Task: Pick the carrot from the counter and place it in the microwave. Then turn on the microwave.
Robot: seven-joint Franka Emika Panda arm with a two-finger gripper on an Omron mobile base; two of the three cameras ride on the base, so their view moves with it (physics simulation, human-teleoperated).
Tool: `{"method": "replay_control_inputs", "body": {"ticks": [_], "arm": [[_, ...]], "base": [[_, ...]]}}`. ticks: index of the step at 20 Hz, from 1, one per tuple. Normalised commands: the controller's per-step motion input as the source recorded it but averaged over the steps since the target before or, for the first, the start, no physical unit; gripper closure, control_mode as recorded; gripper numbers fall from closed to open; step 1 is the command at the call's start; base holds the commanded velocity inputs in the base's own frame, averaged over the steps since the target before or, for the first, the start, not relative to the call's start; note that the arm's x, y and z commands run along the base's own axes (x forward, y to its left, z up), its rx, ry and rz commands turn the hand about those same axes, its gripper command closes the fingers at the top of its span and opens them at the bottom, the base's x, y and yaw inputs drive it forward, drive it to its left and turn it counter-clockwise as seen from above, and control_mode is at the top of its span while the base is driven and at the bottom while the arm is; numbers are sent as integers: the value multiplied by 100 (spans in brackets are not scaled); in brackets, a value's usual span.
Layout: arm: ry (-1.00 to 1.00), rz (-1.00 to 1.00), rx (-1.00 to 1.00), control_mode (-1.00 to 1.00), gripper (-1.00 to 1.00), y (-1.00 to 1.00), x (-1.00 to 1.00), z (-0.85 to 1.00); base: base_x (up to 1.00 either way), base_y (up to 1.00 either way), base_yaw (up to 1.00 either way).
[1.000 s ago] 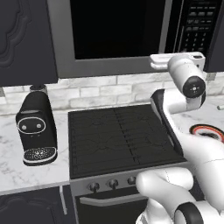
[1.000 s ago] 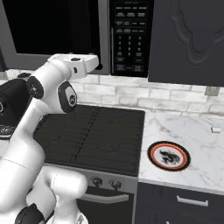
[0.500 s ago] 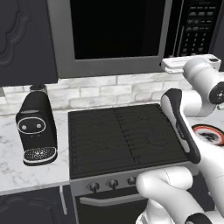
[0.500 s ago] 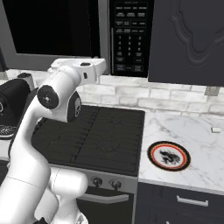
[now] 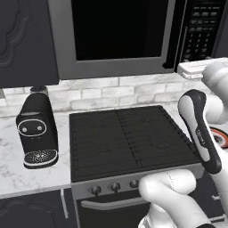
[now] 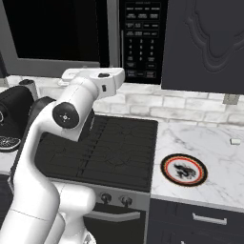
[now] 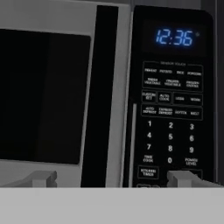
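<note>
A simulated kitchen: dark cabinets [image 6: 205, 43] above, a pale brick backsplash [image 5: 111, 91], and a white marble bench [image 6: 200, 143] running along the wall. Largest is the microwave [image 5: 120, 35], mounted over the black stovetop [image 5: 129, 140], its grey-framed dark glass door closed. In the hand view the door fills the left, and the black button panel [image 7: 173, 122] the right, with a blue clock reading 12:36 [image 7: 174, 37] above the keypad. The white arm [image 6: 57, 143] rises over the stove, its wrist level with the microwave's lower edge. The hand [image 7: 111, 178] faces the seam between door and panel, its two fingertips [image 7: 41, 178] spread wide apart, grasping nothing. A black coffee machine [image 5: 38, 131] stands on the bench left of the stove. A round red-rimmed plate [image 6: 183, 170] lies on the bench right of it. I cannot tell where the carrot is.
</note>
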Motion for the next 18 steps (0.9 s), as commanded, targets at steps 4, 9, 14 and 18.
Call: {"method": "replay_control_inputs", "body": {"ticks": [4,9,14,18], "arm": [[0,0,3,-100,-100,-18,-32,0],[0,0,3,-100,-100,-12,-17,0],[0,0,3,-100,-100,-7,-6,0],[0,0,1,-100,-100,-3,0,0]], "base": [[0,0,0],[0,0,0],[0,0,0],[0,0,0]]}}
